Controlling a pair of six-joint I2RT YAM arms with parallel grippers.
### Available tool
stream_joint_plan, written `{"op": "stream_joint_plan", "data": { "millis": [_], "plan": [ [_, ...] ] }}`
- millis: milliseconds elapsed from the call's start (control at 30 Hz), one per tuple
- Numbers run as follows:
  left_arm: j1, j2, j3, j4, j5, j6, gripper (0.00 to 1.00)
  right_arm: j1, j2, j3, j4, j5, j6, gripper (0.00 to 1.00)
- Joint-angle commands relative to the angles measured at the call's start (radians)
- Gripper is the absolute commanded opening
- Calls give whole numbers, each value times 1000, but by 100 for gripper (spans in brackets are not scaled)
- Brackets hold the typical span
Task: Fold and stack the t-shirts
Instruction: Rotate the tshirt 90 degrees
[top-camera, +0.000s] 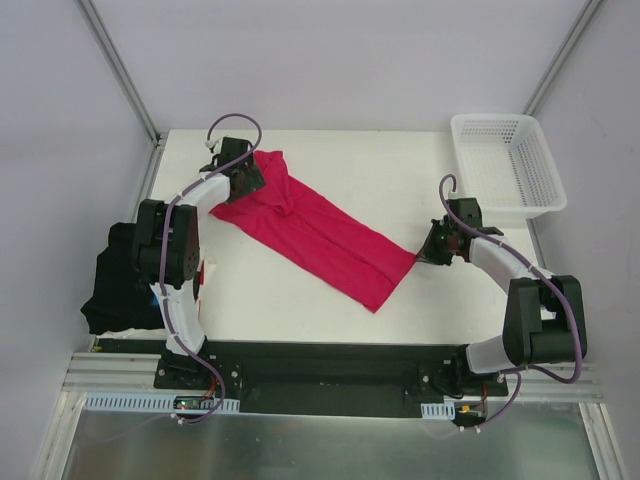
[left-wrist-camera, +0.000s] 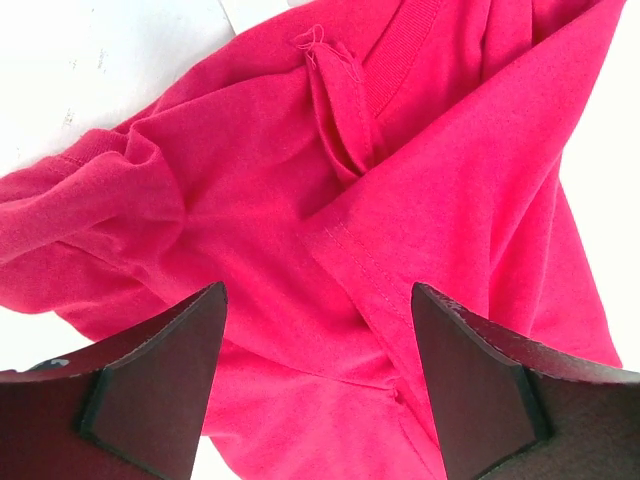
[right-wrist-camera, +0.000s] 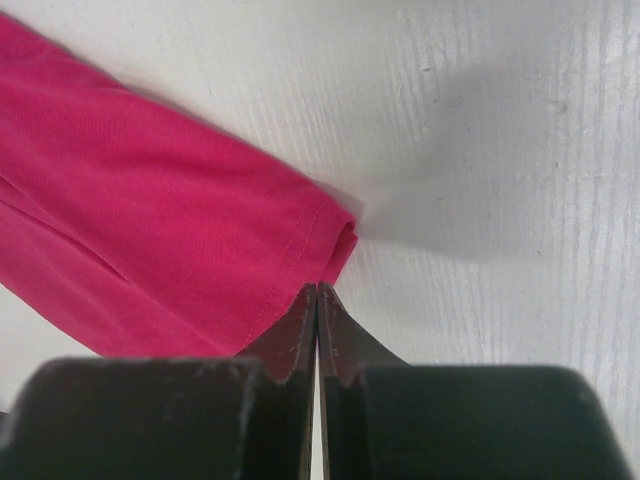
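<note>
Over the collar end of the crimson t-shirt (left-wrist-camera: 250, 200), your left end effector (left-wrist-camera: 318, 300) hangs with jaws wide, holding nothing. Your right end effector (right-wrist-camera: 318, 292) is closed tight, its tips at the hem corner with no cloth seen between them. The shirt lies diagonally on the surface (top-camera: 380, 170), seemingly folded lengthwise into a band. Cross folds and stacking are left, I judge. Dark t-shirts (top-camera: 115, 290) wait heaped at the left edge. The white basket (top-camera: 505, 165) sits far right, well apart.

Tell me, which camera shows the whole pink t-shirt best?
The top external view: only there does the whole pink t-shirt show, lying slanted across the table. The left wrist view shows its collar end close up; the right wrist view only a hem corner.
</note>
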Motion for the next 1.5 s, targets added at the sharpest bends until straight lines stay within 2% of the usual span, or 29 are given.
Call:
{"op": "stream_joint_plan", "data": {
  "millis": [0,833,1467],
  "plan": [
    [-3,17,13,14,18,-22,73,-10,-3,18,-7,0,0,1],
    [-8,132,136,32,75,-15,64,-14,-1,9,-10,12,0,1],
    [-19,23,139,28,127,-15,64,-16,11,17,-2,6,-2,1]
  ]
}}
